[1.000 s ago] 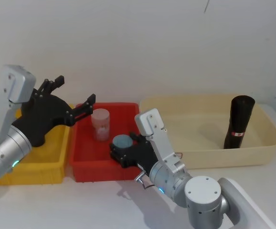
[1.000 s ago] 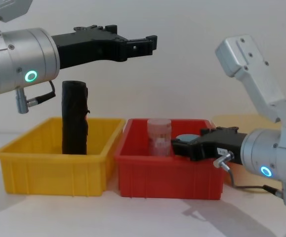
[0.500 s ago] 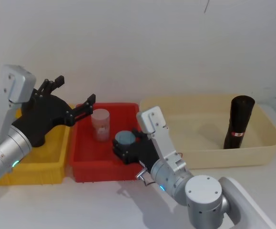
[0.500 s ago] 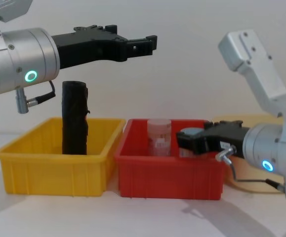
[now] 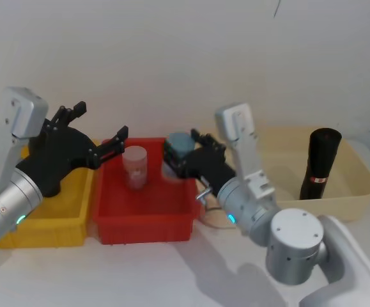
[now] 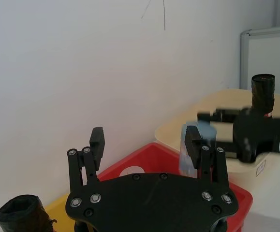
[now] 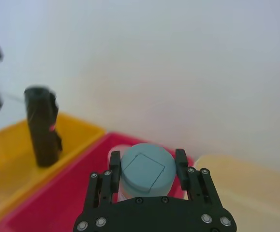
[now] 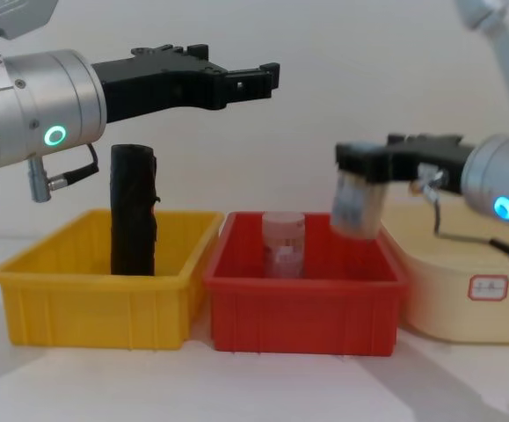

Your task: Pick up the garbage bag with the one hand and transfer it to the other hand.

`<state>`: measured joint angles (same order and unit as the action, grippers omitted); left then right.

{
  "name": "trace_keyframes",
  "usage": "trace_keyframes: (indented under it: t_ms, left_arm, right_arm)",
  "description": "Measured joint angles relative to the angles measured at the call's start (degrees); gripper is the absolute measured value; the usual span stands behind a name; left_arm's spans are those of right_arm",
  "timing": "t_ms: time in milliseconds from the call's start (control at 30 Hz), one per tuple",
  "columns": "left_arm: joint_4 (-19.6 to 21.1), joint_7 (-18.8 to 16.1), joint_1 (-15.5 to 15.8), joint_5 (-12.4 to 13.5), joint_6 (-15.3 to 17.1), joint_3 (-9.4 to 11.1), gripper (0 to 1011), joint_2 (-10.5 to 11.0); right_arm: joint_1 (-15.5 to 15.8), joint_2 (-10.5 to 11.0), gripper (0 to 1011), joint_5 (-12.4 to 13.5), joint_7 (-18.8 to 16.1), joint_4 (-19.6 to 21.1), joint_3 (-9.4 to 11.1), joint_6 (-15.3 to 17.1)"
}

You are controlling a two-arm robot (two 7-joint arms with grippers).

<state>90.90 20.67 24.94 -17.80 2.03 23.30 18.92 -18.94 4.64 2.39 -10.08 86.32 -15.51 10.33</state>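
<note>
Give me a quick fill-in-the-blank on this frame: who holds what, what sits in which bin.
1. The right gripper is shut on a jar with a ____ lid.
2. The garbage bag with the red-and-white band stands in the ____ bin.
3. The left gripper hovers with its fingers ____.
4. The rougher black roll stands in the ____ bin.

Missing words: blue-grey; beige; open; yellow
</note>
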Motion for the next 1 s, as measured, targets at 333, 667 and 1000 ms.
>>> trace_keyframes:
  t_ms: [333,667,1000]
  left_arm:
    - [0.00,0.00,0.00,0.00,0.00,0.00,1001,0.00]
    - [0.00,0.00,0.00,0.00,0.00,0.00,1001,0.00]
    - [0.00,0.00,0.00,0.00,0.00,0.00,1002,0.00]
  right_arm:
    - [-1.62,0.52,665,1.75,1.35,0.21,4.09,-1.60]
    - [-2.92,1.96,665,0.59,3.02,-2.60,6.09,-2.56]
    - [-3.15,3.93,818,-2.78,3.25,-6.07,5.46,-2.70]
